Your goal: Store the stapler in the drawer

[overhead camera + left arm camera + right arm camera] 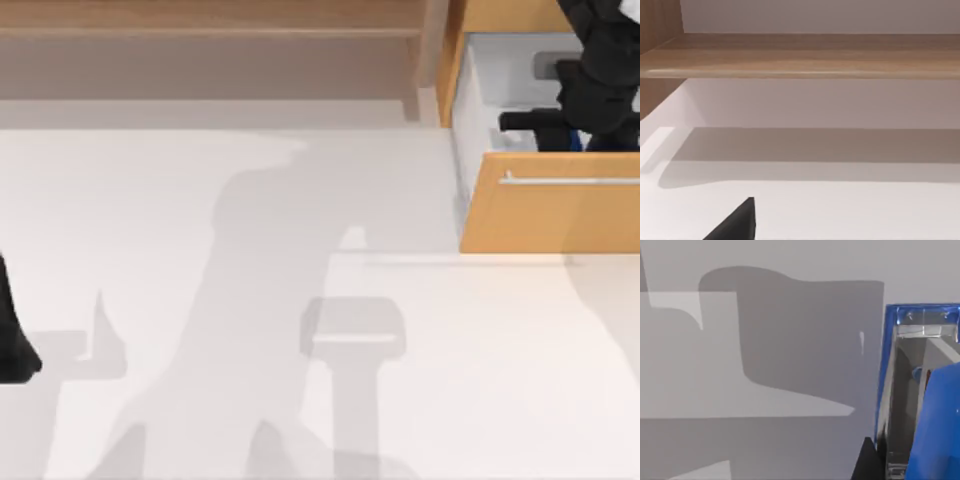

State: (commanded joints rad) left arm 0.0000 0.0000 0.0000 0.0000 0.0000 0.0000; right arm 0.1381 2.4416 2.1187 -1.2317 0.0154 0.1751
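Tabletop: white tabletop [200, 300], with soft grey shadows of the arms across its middle.
Left arm: parked at the left edge of the tabletop, towards the near side; a black part of it [12, 340] shows at that edge in the top view.
Left gripper: in the left wrist view one black fingertip [737, 222] hangs over bare white tabletop; I cannot tell whether the fingers are apart or together.
Drawer front: light orange-brown wooden panel [550, 215] with a thin silver bar handle [570, 181] across it, standing at the far right of the tabletop.
Drawer: pulled open, its white interior [505, 90] exposed behind the front panel, at the far right corner.
Right gripper: the black right gripper [585, 125] reaches down into the open drawer, just behind the front panel; how its fingers stand cannot be made out.
Stapler: a bright blue stapler [935, 405], with a silver-grey metal channel along it, lies close under the right wrist camera over the drawer's white floor; a sliver of blue [573, 138] shows beside the gripper in the top view. Whether it is gripped or resting free cannot be told.
Shelf unit: plain wooden shelf unit [200, 45] along the far edge, left of the drawer; its board [800, 55] fronts the left wrist view.
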